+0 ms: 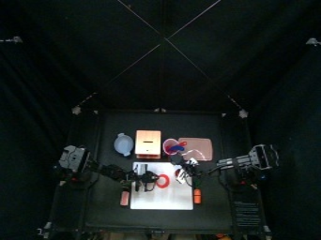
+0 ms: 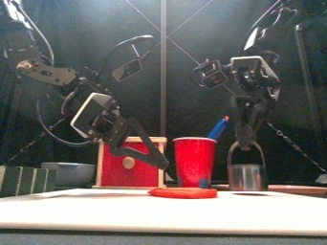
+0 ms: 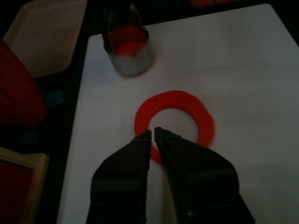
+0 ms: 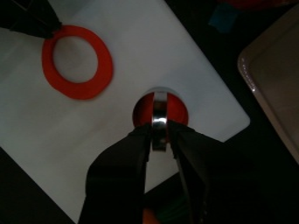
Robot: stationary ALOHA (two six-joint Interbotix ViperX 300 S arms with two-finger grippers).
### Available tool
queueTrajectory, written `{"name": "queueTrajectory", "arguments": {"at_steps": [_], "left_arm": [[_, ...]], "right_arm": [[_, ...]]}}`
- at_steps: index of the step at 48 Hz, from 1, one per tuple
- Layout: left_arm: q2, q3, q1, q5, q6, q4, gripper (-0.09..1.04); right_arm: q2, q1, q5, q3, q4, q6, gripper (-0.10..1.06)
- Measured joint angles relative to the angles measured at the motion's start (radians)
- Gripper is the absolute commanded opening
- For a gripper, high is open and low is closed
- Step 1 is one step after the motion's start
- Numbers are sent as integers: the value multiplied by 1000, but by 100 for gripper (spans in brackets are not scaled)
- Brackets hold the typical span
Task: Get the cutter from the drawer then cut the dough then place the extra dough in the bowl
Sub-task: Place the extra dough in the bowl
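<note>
Right tool (image 4: 160,138) is clamped on the wire handle of the cutter (image 3: 128,48). You've got the cutter upright on the white board (image 1: 160,199) near its back right corner, with a red dough disc (image 4: 146,109) inside it. Dough ring (image 3: 176,96) lies flat mid-board, apart from the cutter. Left tool (image 3: 155,136) is nearly closed, tips just above the ring; it's not pinching dough. Board sits at the worktop's front edge, centre. Behind it, left to right: bowl (image 1: 123,142), wooden box (image 1: 149,142), red cup (image 2: 196,161), pink tray (image 1: 205,150).
</note>
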Motion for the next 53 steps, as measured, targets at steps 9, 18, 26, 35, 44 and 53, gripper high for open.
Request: {"name": "queueTrajectory", "arguments": {"at_steps": [9,18,26,35,44,53], "left_arm": [[2,-20,9,0,14,11,68],[21,-52,23,11,54,23,83],[46,-97,49,112,77,28,86],[72,-169,101,258,77,3,85],[89,-209,137,368,72,-35,83],[98,-222,135,413,77,-38,72]], "right_arm": [[0,3,-5,5,-12,0,77],[-2,6,-6,-2,-20,0,77],[-15,23,-6,-5,-61,0,77],[-18,41,-28,-6,-78,0,77],[-17,60,-52,-5,-77,0,78],[-17,66,-63,8,-77,0,78]]}}
